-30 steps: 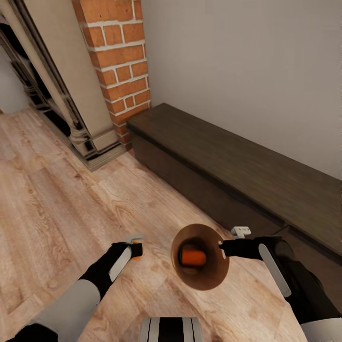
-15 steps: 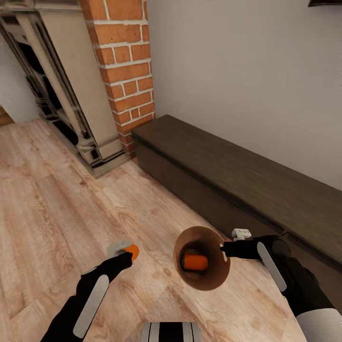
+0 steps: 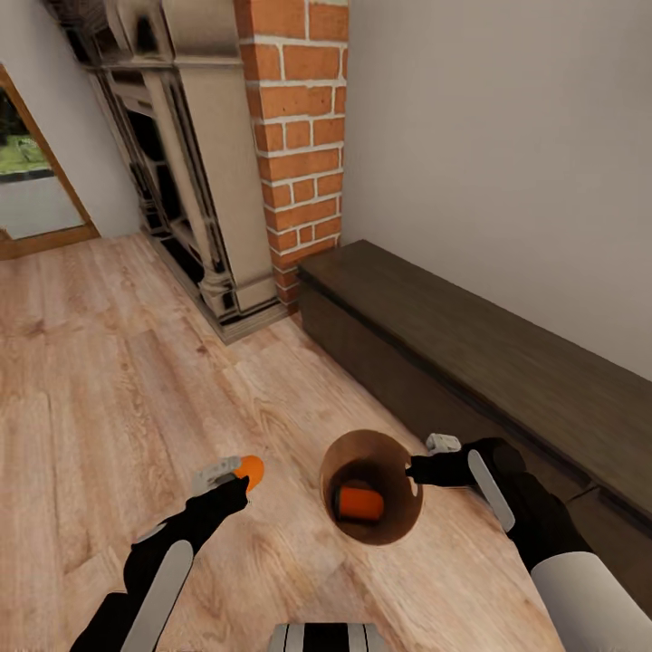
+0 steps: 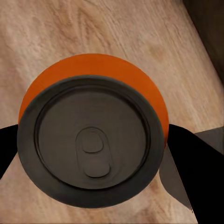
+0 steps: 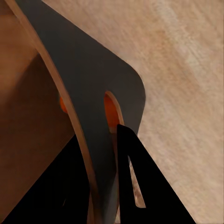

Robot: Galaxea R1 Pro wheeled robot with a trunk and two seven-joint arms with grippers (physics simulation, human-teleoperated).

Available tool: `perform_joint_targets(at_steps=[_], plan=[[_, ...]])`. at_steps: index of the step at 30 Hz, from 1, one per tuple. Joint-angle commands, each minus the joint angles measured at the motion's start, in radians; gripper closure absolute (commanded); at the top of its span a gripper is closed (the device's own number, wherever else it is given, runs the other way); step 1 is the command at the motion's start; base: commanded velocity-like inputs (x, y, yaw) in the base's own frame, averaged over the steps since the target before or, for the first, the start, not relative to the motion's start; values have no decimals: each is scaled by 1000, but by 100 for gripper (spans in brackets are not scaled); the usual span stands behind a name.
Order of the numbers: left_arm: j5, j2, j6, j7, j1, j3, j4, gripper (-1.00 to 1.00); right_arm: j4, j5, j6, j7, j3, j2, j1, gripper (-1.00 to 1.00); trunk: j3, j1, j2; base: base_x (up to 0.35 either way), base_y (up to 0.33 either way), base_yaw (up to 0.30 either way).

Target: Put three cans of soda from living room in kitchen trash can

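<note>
My left gripper (image 3: 232, 478) hangs over the wood floor, shut on an orange can of soda (image 3: 251, 470). The left wrist view looks down on that soda can's dark top (image 4: 92, 145), with black fingers (image 4: 179, 149) on either side. To its right is the trash can (image 3: 398, 518), brown inside, held above the floor by my right gripper (image 3: 418, 471), which is shut on its rim. A second orange can (image 3: 360, 503) lies inside it. In the right wrist view my right gripper (image 5: 100, 140) pinches the bin wall (image 5: 88, 84). The dark blue can is out of view.
A long dark wooden bench (image 3: 507, 362) runs along the grey wall at the right, close to my right arm. A brick fireplace (image 3: 299, 136) with a pale mantel stands at the back. A wood-framed window (image 3: 27, 181) is at far left. Wood floor (image 3: 100, 380) spreads left.
The whole picture has shifted right, so the camera has turned left. My left arm has drawn back a little and to the left with its can. Both grippers keep their holds.
</note>
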Motion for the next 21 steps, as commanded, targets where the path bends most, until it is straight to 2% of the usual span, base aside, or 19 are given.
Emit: perform_joint_targets(at_steps=[1,13,15,16,18,21], plan=[[0,0,0,0,0,0,-2,100,0,-47,5,7,0,1,0,100,4,0,0,0,0,296],[3,7,16,-9,17,1,-39,100,26,-47,5,3,0,3,-2,100,50,-6,3,0,0,296],[20,8,25,-13,15,0,-41,100,43,-47,5,1,0,4,-5,100,58,-7,4,0,0,296],[42,7,74,-17,0,-2,-42,100,50,-47,5,-11,0,7,-6,100,62,-7,4,0,0,296],[58,4,165,-34,-56,-4,-43,100,65,-48,5,-62,-1,23,-9,100,70,-8,4,0,0,296],[81,3,250,-108,-152,-6,-43,100,97,-49,5,-144,-3,59,-19,100,81,-9,5,0,0,296]])
